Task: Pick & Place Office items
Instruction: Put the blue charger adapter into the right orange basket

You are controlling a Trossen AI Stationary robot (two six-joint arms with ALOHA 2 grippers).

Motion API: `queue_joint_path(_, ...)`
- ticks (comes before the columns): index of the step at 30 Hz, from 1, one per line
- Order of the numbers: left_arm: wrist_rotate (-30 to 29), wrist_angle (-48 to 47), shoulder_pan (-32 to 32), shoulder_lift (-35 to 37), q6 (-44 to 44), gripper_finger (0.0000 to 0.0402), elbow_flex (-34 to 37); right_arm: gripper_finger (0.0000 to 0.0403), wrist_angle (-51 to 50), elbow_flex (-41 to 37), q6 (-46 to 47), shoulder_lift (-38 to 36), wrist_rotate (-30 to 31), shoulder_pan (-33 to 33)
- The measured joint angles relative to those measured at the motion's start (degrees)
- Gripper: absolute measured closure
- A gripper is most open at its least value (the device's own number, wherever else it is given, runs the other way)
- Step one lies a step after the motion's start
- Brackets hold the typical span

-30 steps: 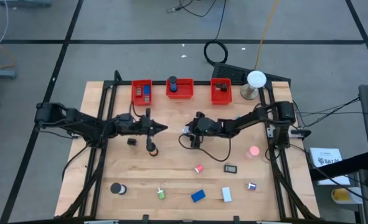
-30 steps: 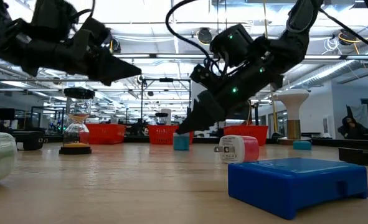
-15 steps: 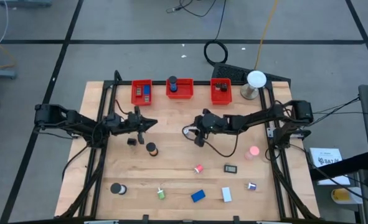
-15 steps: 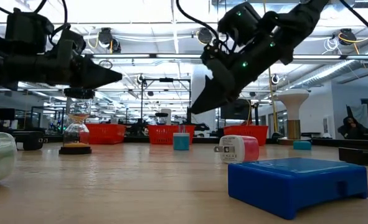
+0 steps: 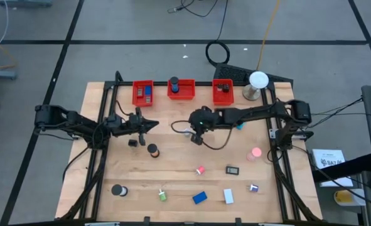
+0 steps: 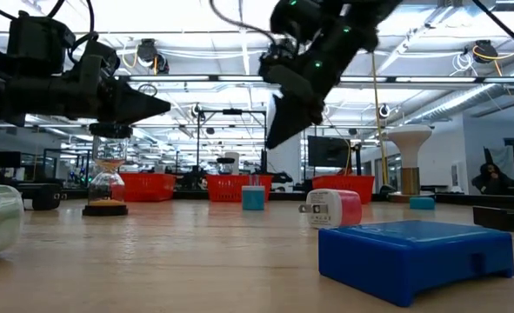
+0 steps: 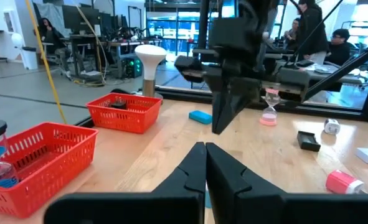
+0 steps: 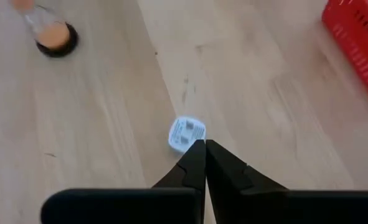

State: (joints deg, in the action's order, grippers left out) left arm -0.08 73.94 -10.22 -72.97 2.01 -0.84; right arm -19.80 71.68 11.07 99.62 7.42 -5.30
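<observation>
Found the left hand (image 5: 152, 124) hovering over the left half of the tabletop (image 5: 97, 163), fingers pressed together on nothing, tips pointing toward the right arm. Noted a black roll (image 5: 117, 189) near the front left, lying on its side. Spotted a small hourglass (image 5: 152, 150) upright just in front of the left hand, apart from it. Saw a green bit (image 5: 162, 196), then the blue block (image 5: 199, 198) near the front edge, flat, long axis slanting from front-left to back-right. Found the right hand (image 5: 196, 139) raised over the middle, fingers closed and empty, pointing down and leftward. Made out a small white-and-blue piece (image 8: 186, 133) flat on the wood just beyond its tips (not touching them). Noted a white block (image 5: 228, 196) right of the blue one, long axis front to back.

Compared with a second ago: left hand drawn back leftward from above the hourglass; right hand gone from spread and low beside the white-and-blue piece to closed and lifted, that piece left on the tabletop.
</observation>
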Motion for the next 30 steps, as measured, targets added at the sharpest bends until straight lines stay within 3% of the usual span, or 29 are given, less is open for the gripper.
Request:
queue_joint_path(2, 0.0, 0.0, 0.0, 0.0, 0.0, 0.0387, 0.0, 0.0402, -7.0, 4.1, -2.0, 1.8, 0.1, -0.6)
queue_joint_path(9, 0.0, -0.1, 0.0, 0.0, -0.1, 0.0365, 0.0, 0.0402, -17.9, 16.0, -11.7, 9.6, -1.8, -1.0)
queue_joint_path(18, 0.0, -0.2, 0.0, 0.0, -0.1, 0.0366, 0.0, 0.0395, -25.0, 20.1, -22.5, 13.9, -8.9, -2.2)
queue_joint_path(23, 0.0, -0.2, 0.0, 0.0, -0.1, 0.0366, 0.0, 0.0359, -24.3, 20.5, -27.8, 14.2, -8.5, -2.4)
queue_joint_path(30, 0.0, -0.3, 0.0, 0.0, -0.1, 0.0366, 0.0, 0.0268, -22.0, 20.5, -33.8, 14.3, -7.5, -2.4)
